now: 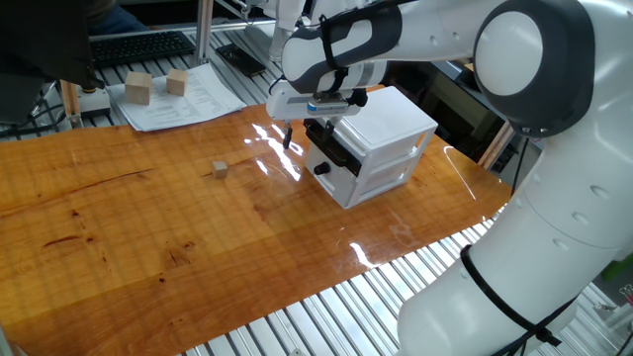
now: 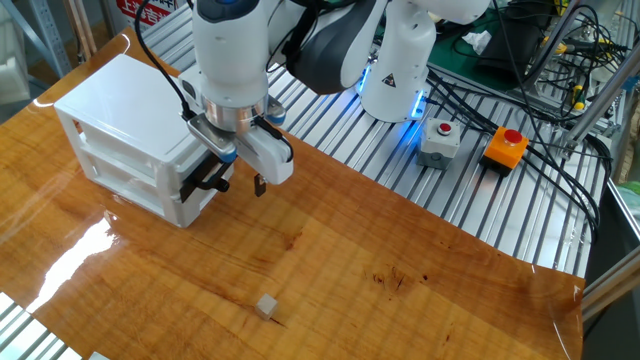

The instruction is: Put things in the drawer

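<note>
White Franka arm's two-finger gripper [image 2: 237, 178] hangs right at the front of the small white plastic two-drawer cabinet [image 2: 120, 120], level with its upper black-fronted drawer [image 2: 205, 176]. One black finger [image 2: 259, 184] shows on the side away from the cabinet, pointing down, tip above the glossy orange-brown wooden tabletop [image 2: 330, 270]. The other finger is at the drawer's black handle. Jaws look spread apart, nothing held between them; whether a finger touches the handle, cannot tell.

In the opposite view the gripper [image 1: 302, 133] sits at the cabinet's [image 1: 381, 143] front, on the right, the black drawer front [image 1: 331, 146] just under the wrist. Drawer looks pulled slightly forward; how far, can't tell. Lower white-fronted drawer with round black knob [image 1: 321, 169] sits beneath, shut.

Tiny tan wooden cube [image 1: 220, 170] lies on the table [image 1: 148, 237], well apart from cabinet and gripper, alone on bare wood. Same cube [image 2: 266, 306] shows in the other view near the bottom edge, out in front of the cabinet.

Two larger tan wooden blocks [image 1: 156, 86] rest on white paper sheets [image 1: 183, 99] at the far table edge.
</note>
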{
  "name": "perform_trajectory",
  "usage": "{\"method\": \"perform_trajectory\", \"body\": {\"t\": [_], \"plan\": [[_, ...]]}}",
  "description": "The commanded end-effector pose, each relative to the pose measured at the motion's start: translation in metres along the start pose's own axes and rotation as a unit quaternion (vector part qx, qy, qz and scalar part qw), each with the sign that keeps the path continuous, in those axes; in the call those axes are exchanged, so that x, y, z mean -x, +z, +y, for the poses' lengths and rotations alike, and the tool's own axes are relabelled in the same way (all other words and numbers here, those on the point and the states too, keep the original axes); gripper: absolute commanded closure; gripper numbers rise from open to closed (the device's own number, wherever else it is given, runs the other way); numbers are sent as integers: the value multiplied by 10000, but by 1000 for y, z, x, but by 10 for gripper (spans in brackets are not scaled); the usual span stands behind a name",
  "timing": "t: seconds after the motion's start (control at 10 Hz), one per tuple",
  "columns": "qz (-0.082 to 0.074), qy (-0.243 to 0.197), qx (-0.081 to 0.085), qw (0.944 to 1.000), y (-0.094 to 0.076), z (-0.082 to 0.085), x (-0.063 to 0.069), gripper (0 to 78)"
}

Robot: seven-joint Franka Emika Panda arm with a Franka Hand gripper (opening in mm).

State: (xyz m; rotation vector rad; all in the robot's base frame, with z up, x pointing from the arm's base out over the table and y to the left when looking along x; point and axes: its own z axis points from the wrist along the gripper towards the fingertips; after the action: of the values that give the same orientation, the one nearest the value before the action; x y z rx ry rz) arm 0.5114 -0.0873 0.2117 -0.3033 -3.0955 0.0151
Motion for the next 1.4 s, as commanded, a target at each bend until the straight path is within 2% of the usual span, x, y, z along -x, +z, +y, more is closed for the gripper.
{"method": "perform_trajectory", "body": {"t": [0.1, 0.5, 1.0, 1.4], "plan": [[14, -12, 64, 10000, 0, 0, 0, 1], [38, -23, 114, 9999, -1, 1, 0, 1], [35, 47, 94, 9999, -2, 0, 0, 1], [14, 49, -11, 10000, -2, 0, 0, 1]]}}
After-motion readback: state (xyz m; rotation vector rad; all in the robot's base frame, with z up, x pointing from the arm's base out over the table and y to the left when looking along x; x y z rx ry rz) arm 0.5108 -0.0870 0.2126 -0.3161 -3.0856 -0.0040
